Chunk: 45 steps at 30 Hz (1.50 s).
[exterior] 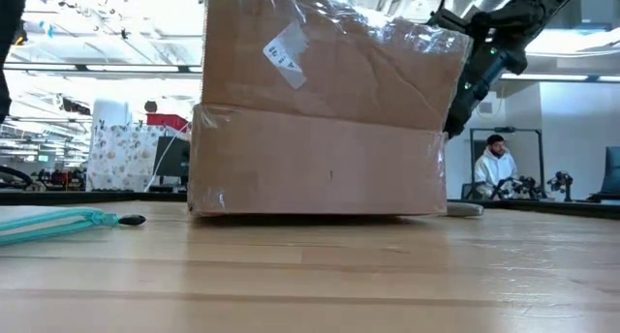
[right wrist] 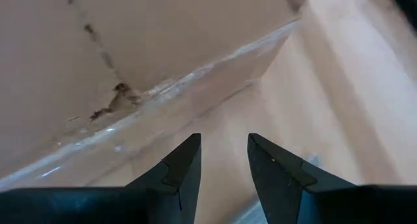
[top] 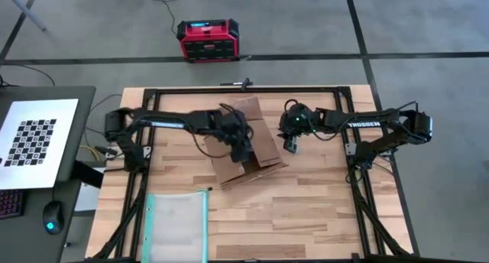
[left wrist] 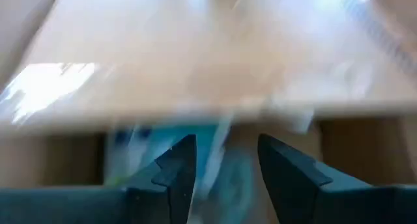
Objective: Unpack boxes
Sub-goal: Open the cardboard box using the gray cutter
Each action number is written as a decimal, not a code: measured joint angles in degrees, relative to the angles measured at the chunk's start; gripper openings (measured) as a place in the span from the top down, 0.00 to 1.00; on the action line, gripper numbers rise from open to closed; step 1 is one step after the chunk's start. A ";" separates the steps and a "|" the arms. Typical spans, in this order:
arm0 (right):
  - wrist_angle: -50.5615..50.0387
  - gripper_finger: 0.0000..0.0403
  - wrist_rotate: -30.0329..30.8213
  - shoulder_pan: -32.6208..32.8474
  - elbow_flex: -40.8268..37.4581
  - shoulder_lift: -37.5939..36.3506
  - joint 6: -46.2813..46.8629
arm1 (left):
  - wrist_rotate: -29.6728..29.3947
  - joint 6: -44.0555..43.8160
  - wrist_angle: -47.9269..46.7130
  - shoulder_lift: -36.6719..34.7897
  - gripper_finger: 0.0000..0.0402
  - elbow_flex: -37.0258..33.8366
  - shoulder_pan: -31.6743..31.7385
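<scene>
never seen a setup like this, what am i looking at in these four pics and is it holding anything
This is a robot with two dark arms mounted at a wooden table. One picture looks straight down on the table, one looks level across the tabletop, and two come from cameras on the wrists.

In the middle stands a brown cardboard box with its flaps open and clear tape on it. The left gripper reaches down into the box; its fingers stand apart with nothing between them. The right gripper hovers beside the box's right flap, slightly open and empty.

A clear teal-edged pouch lies on the table's near left part. A red and black case sits on the floor beyond the table.
</scene>
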 joint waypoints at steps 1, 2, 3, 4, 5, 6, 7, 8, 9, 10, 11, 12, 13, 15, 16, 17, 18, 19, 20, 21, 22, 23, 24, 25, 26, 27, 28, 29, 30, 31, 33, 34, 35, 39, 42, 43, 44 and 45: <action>0.37 0.71 -0.63 0.57 -0.01 0.63 0.31 | 0.02 -0.26 3.63 0.89 0.63 0.00 -0.27; 1.28 0.71 -1.73 1.28 -0.01 1.42 0.74 | 0.04 -0.64 6.33 1.57 0.63 0.00 -0.47; 2.21 0.71 -3.07 2.02 -0.01 2.28 1.36 | 0.05 -1.27 9.56 2.03 0.64 0.00 -0.51; 3.32 0.71 -4.04 2.84 -0.01 3.13 1.76 | 0.02 -1.96 12.14 2.14 0.64 0.02 -0.50; 4.76 0.71 -5.03 3.65 -0.04 3.88 2.35 | -0.01 -2.38 13.73 2.12 0.64 0.02 -0.47; 6.75 0.71 -5.74 4.54 -0.04 4.62 2.95 | 0.01 -2.48 15.03 1.90 0.64 0.27 -0.45; 8.75 0.71 -5.89 5.53 -0.04 5.33 3.08 | -0.03 -2.52 15.54 1.43 0.64 0.70 -0.45; 10.23 0.71 -6.13 6.41 -0.04 5.80 3.10 | -0.05 -2.27 15.68 1.05 0.64 1.23 -0.45; 11.25 0.71 -6.35 7.19 -0.04 6.18 3.04 | 0.02 -1.74 16.98 0.85 0.64 1.79 -0.45; 11.98 0.71 -6.50 7.75 0.07 6.24 2.81 | 0.05 -1.18 18.03 0.44 0.64 2.30 -0.45; 11.13 0.71 -6.51 7.88 0.38 6.08 2.01 | 0.17 -0.65 18.08 0.27 0.64 2.32 -0.45; 9.17 0.71 -6.50 7.82 0.85 5.64 1.08 | 0.18 -0.10 19.50 0.27 0.64 2.38 -0.49; 6.29 0.71 -6.29 7.53 1.49 4.88 0.08 | 0.17 0.34 20.20 0.39 0.64 2.43 -0.49; -1.76 0.71 -5.90 6.49 3.60 2.61 -2.21 | 0.34 0.74 21.56 0.73 0.64 2.43 -0.47; -6.35 0.71 -5.88 5.71 4.89 1.09 -3.35 | 0.52 0.80 21.47 0.73 0.64 2.43 -0.45; -11.04 0.71 -5.88 4.84 6.17 -0.61 -4.36 | 0.58 0.90 21.75 1.02 0.64 2.45 -0.43; -15.20 0.71 -5.84 3.89 7.23 -2.30 -4.92 | 0.61 1.08 23.06 1.85 0.64 2.54 -0.45; -18.91 0.71 -5.75 2.95 8.20 -4.25 -5.55 | 0.63 1.10 24.45 2.44 0.64 2.60 -0.45; -22.04 0.71 -5.58 2.12 9.02 -6.07 -6.07 | 0.60 1.08 24.98 3.19 0.64 2.51 -0.45; -24.67 0.71 -5.53 1.40 9.79 -8.08 -6.64 | 0.69 1.05 27.21 4.59 0.64 2.43 -0.45; -26.82 0.71 -5.52 0.63 10.56 -10.31 -7.13 | 1.12 1.04 30.38 5.77 0.64 2.49 -0.45; -28.53 0.71 -5.53 -0.21 11.31 -12.51 -7.58 | 2.18 1.03 31.57 6.85 0.64 2.51 -0.45; -30.11 0.71 -5.57 -0.89 11.95 -14.63 -7.66 | 3.34 0.86 32.74 8.25 0.64 2.68 -0.45; -31.14 0.71 -5.55 -1.59 12.41 -16.75 -7.66 | 3.97 0.54 33.46 9.38 0.64 3.20 -0.43; -31.56 0.71 -5.55 -2.27 12.73 -18.85 -7.58 | 4.24 0.16 32.80 10.62 0.64 3.37 -0.43; -31.90 0.71 -5.55 -2.74 12.89 -20.72 -7.39 | 4.50 0.01 31.27 12.06 0.64 3.85 -0.40; -31.76 0.71 -5.51 -3.08 12.92 -22.68 -7.10 | 4.53 -0.18 29.39 13.12 0.64 4.51 -0.39; -31.35 0.71 -5.39 -3.18 12.92 -24.38 -6.94 | 4.54 -0.44 26.16 13.97 0.64 5.13 -0.30; -31.18 0.71 -5.42 -3.49 12.92 -25.87 -6.91 | 4.60 -0.62 23.56 14.52 0.64 6.30 -0.20; -30.65 0.71 -5.46 -3.65 12.93 -27.11 -6.91 | 4.62 -1.04 20.55 14.53 0.64 7.95 -0.13; -29.01 0.71 -5.55 -3.61 12.97 -28.57 -6.51 | 4.60 -0.49 13.86 13.58 0.64 11.72 -0.08; -28.08 0.71 -5.57 -3.44 12.95 -28.87 -5.93 | 4.53 0.35 10.01 13.16 0.64 14.00 -0.08; -26.53 0.71 -5.57 -3.26 12.95 -28.84 -5.44 | 4.29 1.20 5.77 12.77 0.64 16.52 -0.08; -20.95 0.71 -5.65 -2.19 12.95 -26.56 -4.29 | 2.65 2.17 -12.15 11.73 0.64 27.50 -0.63; -16.48 0.71 -5.86 -0.86 12.95 -23.31 -5.03 | -1.52 1.03 -25.75 10.22 0.64 34.56 -1.66; -14.52 0.71 -6.05 -0.43 12.95 -22.14 -5.51 | -3.78 0.05 -30.18 9.44 0.64 35.97 -2.11; -12.81 0.71 -6.77 0.11 12.95 -20.98 -5.81 | -6.14 -1.40 -33.79 8.44 0.64 36.64 -2.60; -10.71 0.71 -7.85 0.61 12.95 -19.86 -6.02 | -8.66 -3.08 -36.88 6.98 0.64 36.71 -3.12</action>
